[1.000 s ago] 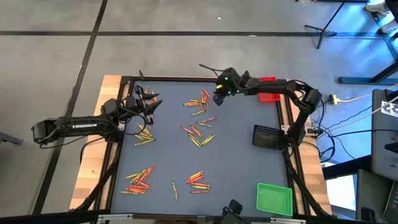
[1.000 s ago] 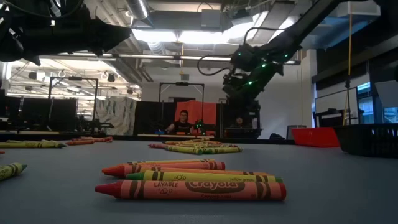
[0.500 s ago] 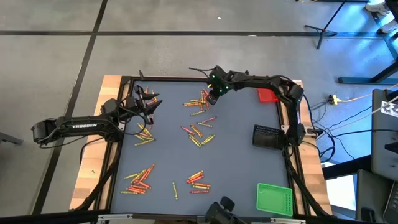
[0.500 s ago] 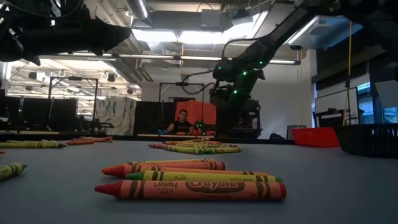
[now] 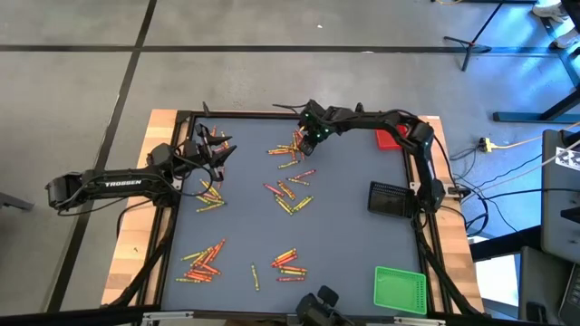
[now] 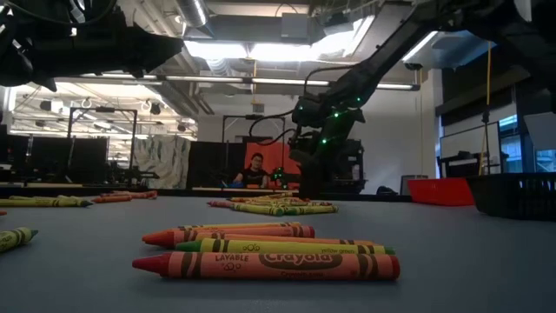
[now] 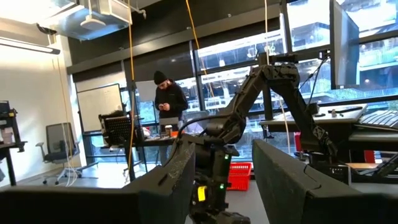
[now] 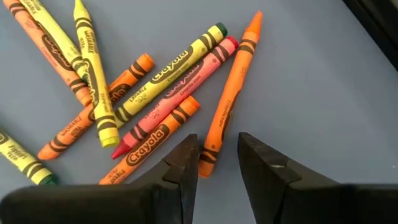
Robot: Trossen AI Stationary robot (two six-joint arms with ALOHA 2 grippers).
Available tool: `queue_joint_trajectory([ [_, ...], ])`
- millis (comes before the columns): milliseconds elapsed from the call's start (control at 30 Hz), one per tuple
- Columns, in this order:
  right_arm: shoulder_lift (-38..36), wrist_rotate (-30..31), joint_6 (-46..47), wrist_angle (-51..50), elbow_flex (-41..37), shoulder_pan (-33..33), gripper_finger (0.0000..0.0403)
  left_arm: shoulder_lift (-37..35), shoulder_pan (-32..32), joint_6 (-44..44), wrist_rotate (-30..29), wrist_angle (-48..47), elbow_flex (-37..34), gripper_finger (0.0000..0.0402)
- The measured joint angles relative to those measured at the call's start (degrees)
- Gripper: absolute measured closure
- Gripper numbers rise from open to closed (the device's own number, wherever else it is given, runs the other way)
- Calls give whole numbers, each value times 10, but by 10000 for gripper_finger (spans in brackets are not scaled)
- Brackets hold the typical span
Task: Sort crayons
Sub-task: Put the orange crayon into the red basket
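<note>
Sorting barely begun, on the evidence. Crayons (image 5: pixel 288 195) in loose mixed heaps over the blue table (image 5: pixel 353 226): two heaps near the front edge, one at the centre, one by the left edge, one near the back edge. Red, orange and yellow sticks mingled in each. Green tray (image 5: pixel 400 290) at the front right corner empty as far as visible; black tray (image 5: pixel 391 199) at the right edge and red tray (image 5: pixel 391 139) at the back right corner with no contents discernible. Nearly all of the work left.

Left gripper (image 5: pixel 217 149) over the heap by the left edge, jaws apart, nothing between them in its wrist view; aimed across the room rather than down. Waiting, by the look of it.

Right gripper (image 8: pixel 217 158) low over the heap near the back edge, jaws parted narrowly and empty, nothing grasped. Orange crayon (image 8: pixel 227 99) lying with its blunt end in the gap between the fingertips (image 8: pixel 185 160); contact cannot be told. Yellow and pink-red sticks just beside it, touching along their length. Likely next pick: that orange stick, with risk of dragging its neighbours.
</note>
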Motion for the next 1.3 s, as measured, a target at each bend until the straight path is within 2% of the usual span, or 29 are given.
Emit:
queue_joint_trajectory([
  [233,1,4,-10,-1,0,1,295,0,0,0,0,0,0,257],
  [500,1,10,-20,0,0,1,382,0,0,1,0,0,0,257],
  [567,1,14,-22,0,0,1,394,0,0,2,0,0,0,257],
  [767,0,28,-22,1,0,1,375,0,0,2,0,7,0,257],
  [900,-11,30,-24,-5,-2,1,380,0,0,2,0,8,0,257],
  [1067,-51,46,-32,-7,-1,1,391,0,0,2,0,8,0,257],
  [1300,-127,94,-39,-70,-1,0,384,0,0,2,0,9,0,257],
])
